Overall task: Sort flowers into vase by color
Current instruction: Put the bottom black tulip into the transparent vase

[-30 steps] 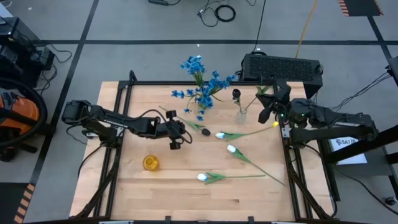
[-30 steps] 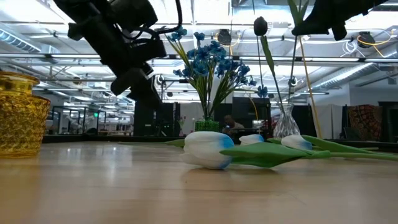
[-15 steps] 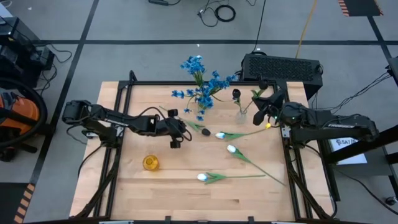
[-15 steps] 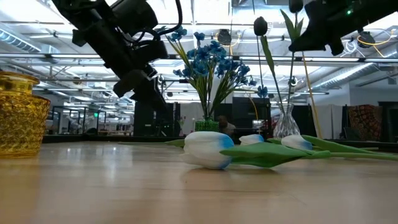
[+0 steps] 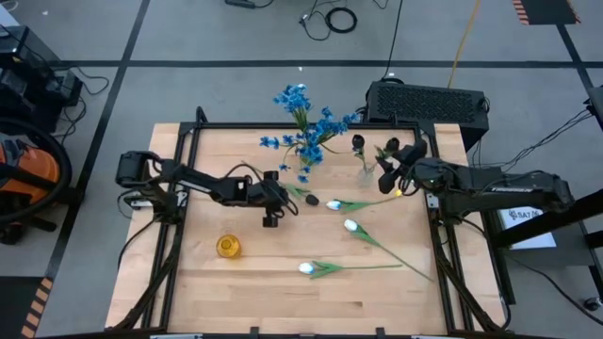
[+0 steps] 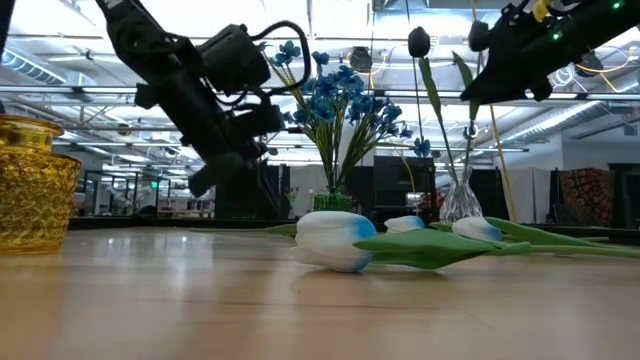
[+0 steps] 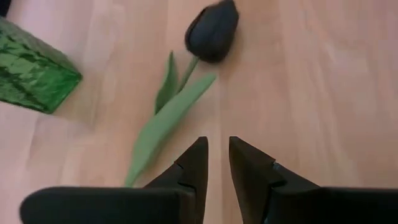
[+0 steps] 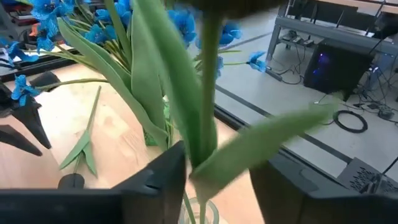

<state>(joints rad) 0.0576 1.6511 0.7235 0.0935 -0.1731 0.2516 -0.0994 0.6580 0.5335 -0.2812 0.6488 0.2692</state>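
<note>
A dark tulip (image 7: 212,31) lies on the table. My left gripper (image 7: 217,146) hovers low beside its leaf (image 7: 168,118), fingers a little apart with nothing between them. A second dark tulip's stem (image 8: 202,93) stands in the glass vase (image 5: 366,174), next to one dark tulip (image 5: 358,143) standing there. My right gripper (image 8: 217,158) is open, one finger on each side of that stem. Blue flowers (image 5: 306,141) fill the green vase (image 7: 31,74). Three white tulips (image 5: 334,203), (image 5: 350,225), (image 5: 306,268) lie flat on the table. My right gripper comes at the dark tulip's stem nearly level from the table's right side, above the glass vase. The stem and a leaf stand close to one finger (image 8: 168,171); I cannot tell whether they touch it. The stem stands upright with its lower end in the vase.
A yellow glass (image 5: 227,247) stands at the near left. A black box (image 5: 429,102) sits beyond the far right corner. A dark frame (image 5: 184,141) runs round the table's edges. Bare wood lies along the near edge.
My right gripper has gone down and toward the glass vase with the dark tulip; the stem now stands lower, in the vase. My left gripper has sunk toward the table, nearer the dark tulip lying there.
</note>
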